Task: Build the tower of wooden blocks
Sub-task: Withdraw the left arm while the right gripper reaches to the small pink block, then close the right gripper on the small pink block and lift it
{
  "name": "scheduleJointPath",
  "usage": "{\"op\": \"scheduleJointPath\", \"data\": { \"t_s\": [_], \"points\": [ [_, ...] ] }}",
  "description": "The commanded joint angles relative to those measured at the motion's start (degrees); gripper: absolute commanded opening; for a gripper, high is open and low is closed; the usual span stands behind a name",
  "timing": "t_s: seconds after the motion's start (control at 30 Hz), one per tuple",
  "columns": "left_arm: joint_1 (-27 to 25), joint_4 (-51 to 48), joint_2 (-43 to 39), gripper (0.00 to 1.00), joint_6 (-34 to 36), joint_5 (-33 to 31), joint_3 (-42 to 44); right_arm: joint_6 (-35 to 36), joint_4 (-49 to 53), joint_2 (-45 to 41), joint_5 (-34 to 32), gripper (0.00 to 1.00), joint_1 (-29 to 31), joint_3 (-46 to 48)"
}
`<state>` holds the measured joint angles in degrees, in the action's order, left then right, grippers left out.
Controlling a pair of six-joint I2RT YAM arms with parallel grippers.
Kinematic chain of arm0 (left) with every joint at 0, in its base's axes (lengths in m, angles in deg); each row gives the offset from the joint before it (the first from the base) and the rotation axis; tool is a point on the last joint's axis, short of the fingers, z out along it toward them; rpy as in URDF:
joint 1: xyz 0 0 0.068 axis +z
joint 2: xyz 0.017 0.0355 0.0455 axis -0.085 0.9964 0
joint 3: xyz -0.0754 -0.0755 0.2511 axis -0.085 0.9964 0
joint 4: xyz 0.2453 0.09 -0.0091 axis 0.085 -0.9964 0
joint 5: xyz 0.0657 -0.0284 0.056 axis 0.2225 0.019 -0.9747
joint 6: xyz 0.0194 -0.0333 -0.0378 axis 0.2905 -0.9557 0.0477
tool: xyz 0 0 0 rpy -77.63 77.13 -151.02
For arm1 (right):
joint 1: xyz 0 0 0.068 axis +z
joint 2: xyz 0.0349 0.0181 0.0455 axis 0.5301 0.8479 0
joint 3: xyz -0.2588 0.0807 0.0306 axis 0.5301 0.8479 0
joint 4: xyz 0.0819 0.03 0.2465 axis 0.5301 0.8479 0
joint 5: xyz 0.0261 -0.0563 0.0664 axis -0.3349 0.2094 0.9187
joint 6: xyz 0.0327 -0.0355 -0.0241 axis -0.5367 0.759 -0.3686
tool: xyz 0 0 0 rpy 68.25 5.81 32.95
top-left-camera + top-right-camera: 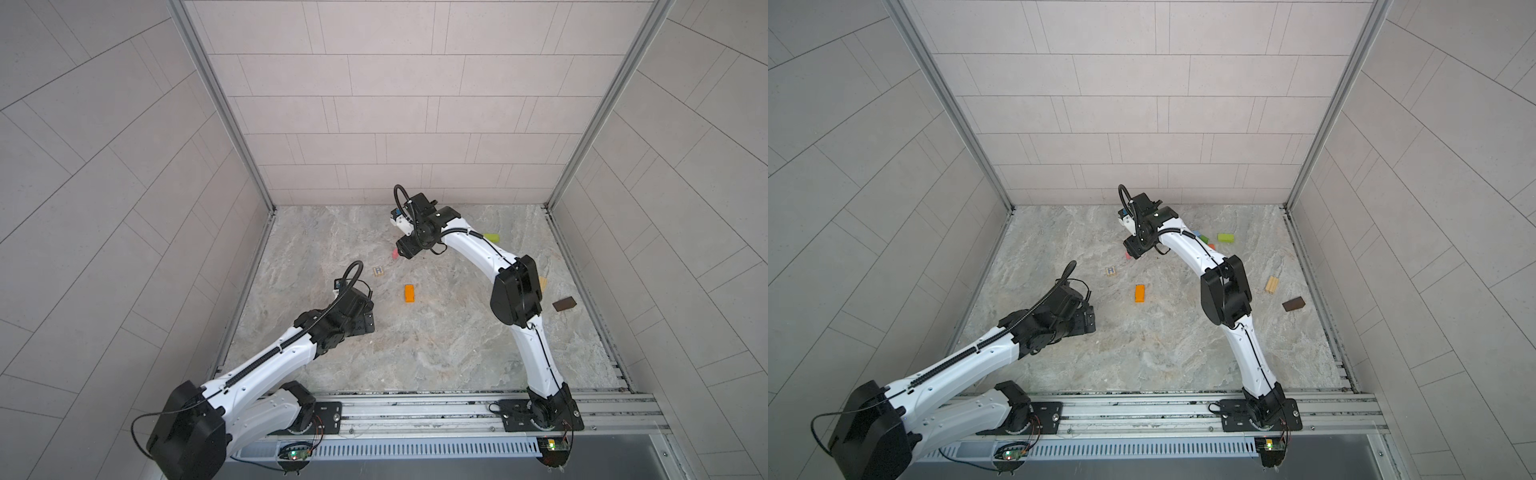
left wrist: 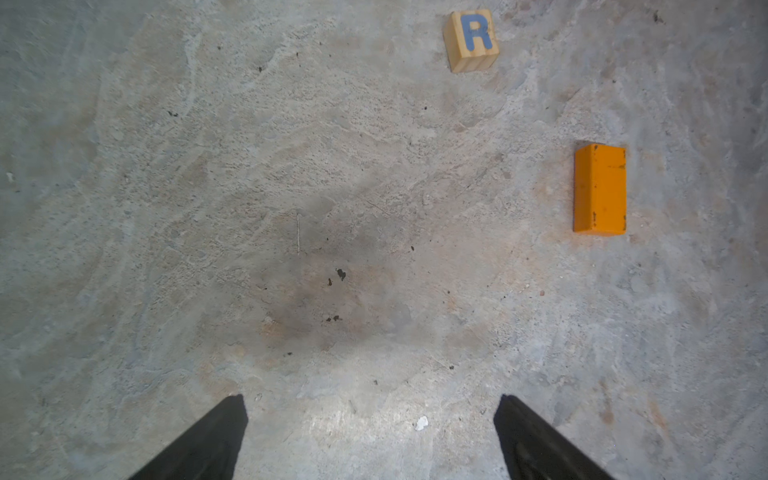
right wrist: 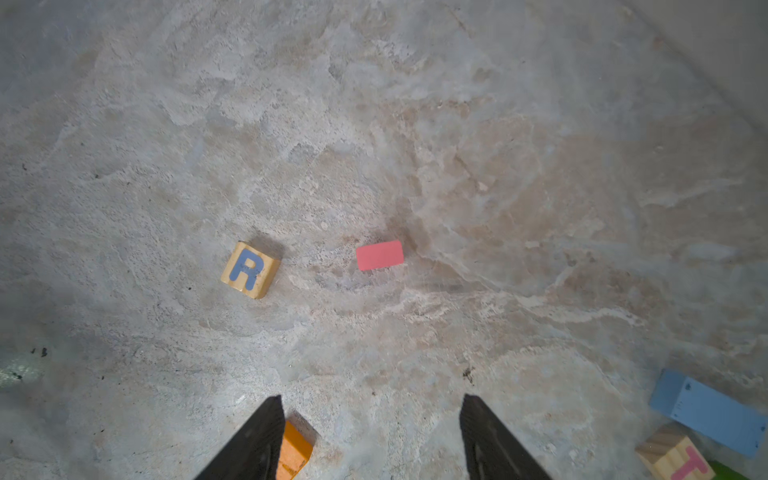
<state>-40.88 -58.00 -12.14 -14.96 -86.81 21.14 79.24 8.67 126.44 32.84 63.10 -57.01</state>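
- One desk (image 1: pixel 415 353).
- Two released end effectors, gripping nothing: left end effector (image 2: pixel 372 399), right end effector (image 3: pixel 372 399).
- Wood blocks scattered singly on the desk, one each: blue brick (image 3: pixel 710 415), orange brick (image 2: pixel 599 189), lime brick (image 1: pixel 1225 238), dark brown brick (image 1: pixel 1293 304), ribbed tan block (image 1: pixel 1271 285), pink brick (image 3: pixel 380 255), green brick (image 1: pixel 1204 239).
- Two lettered cubes: R cube (image 2: pixel 473 39), T cube (image 3: pixel 673 457).

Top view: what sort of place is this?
Likely a robot test cell: tiled walls box in a stone-look floor, two arms bolt to a metal rail, wood blocks lie scattered.
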Motion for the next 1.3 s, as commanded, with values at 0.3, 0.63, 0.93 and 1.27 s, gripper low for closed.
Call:
{"op": "scheduleJointPath", "data": {
  "t_s": [0.3,0.63,0.93,1.27],
  "points": [
    [0.4,5.5,-2.7,1.00,0.7,-1.0,3.5,1.3,7.8,11.8,3.5,0.73,0.4,-14.7],
    [0.5,7.9,-0.5,1.00,1.1,-0.1,4.5,1.5,6.5,17.0,4.6,0.75,0.3,-19.4],
    [0.5,8.3,0.2,1.00,0.9,-0.4,4.7,-1.2,4.2,20.5,5.2,0.74,-0.1,-22.9],
    [0.5,8.7,0.0,1.00,1.1,-1.0,4.7,-1.9,2.5,21.9,6.4,0.70,-0.6,-24.4]
  ]
}}
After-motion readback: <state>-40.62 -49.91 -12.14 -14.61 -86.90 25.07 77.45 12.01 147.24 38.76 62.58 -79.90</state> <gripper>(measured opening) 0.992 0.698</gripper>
